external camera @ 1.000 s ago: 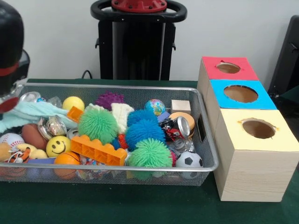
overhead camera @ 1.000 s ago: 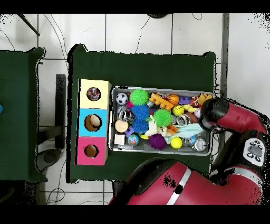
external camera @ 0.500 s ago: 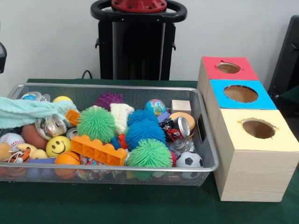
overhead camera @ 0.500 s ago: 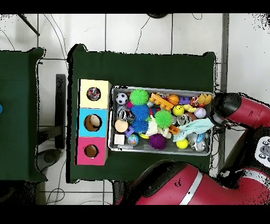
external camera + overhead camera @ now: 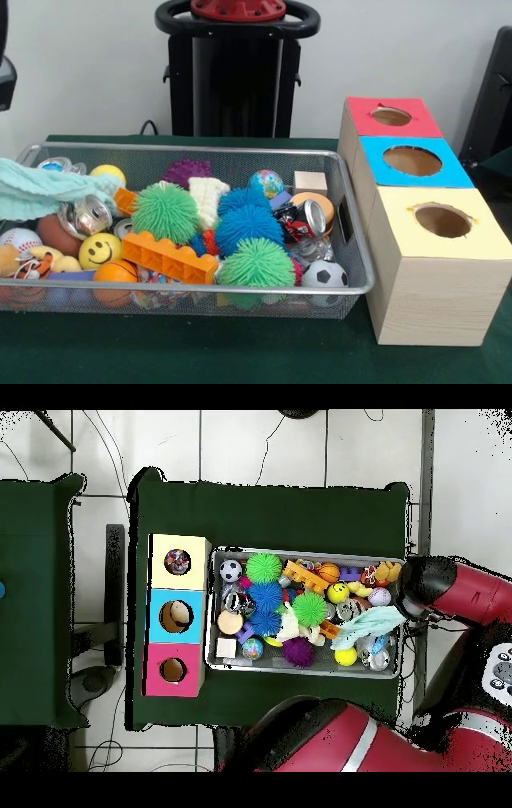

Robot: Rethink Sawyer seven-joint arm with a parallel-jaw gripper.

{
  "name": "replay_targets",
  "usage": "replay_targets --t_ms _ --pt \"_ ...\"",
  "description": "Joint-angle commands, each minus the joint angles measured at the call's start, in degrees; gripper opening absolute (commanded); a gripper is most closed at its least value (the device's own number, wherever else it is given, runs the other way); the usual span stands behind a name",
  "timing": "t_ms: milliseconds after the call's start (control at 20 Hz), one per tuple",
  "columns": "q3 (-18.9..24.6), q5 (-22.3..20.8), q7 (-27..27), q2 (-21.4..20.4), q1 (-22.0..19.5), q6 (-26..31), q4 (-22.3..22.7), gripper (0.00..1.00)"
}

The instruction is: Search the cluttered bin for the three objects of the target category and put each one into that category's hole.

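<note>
A wire bin (image 5: 357,240) holds mixed toys: green spiky balls (image 5: 166,213), a blue spiky ball (image 5: 246,224), an orange brick (image 5: 168,258), a soccer ball (image 5: 323,275), a smiley ball (image 5: 98,250), crushed cans (image 5: 88,214) and a wooden block (image 5: 310,182). A teal cloth (image 5: 40,188) hangs stretched over the bin's left end and runs off the picture. From above, the cloth (image 5: 370,622) leads to my gripper (image 5: 404,610) under the red arm's end, just outside the bin's (image 5: 300,552) right wall. The gripper is shut on the cloth's end.
Three wooden boxes with round holes stand in a row beside the bin: red top (image 5: 420,120), blue top (image 5: 452,172), yellow top (image 5: 404,228). From above, something lies in the yellow box's hole (image 5: 178,562). The arm's black part (image 5: 5,80) shows at the upper left.
The arm has drawn back from over the bin's end to outside it. The teal cloth went with it, rising off the toys and stretching over the rim.
</note>
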Motion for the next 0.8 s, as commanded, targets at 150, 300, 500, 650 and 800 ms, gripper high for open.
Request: replay_targets --t_ms 150,300,500,650,800 --pt "4.48 -1.01 -6.99 -9.75 3.69 8.01 11.42 0.0" --pt "4.19 -0.34 -7.92 -13.22 4.65 12.21 12.2 0.0" --pt "4.68 0.18 -9.03 -16.04 4.77 17.02 12.31 0.0" --pt "5.32 0.1 -8.76 -17.1 4.48 17.63 12.96 0.0" --pt "5.8 -0.14 -8.34 -17.95 4.47 17.93 13.52 0.0"
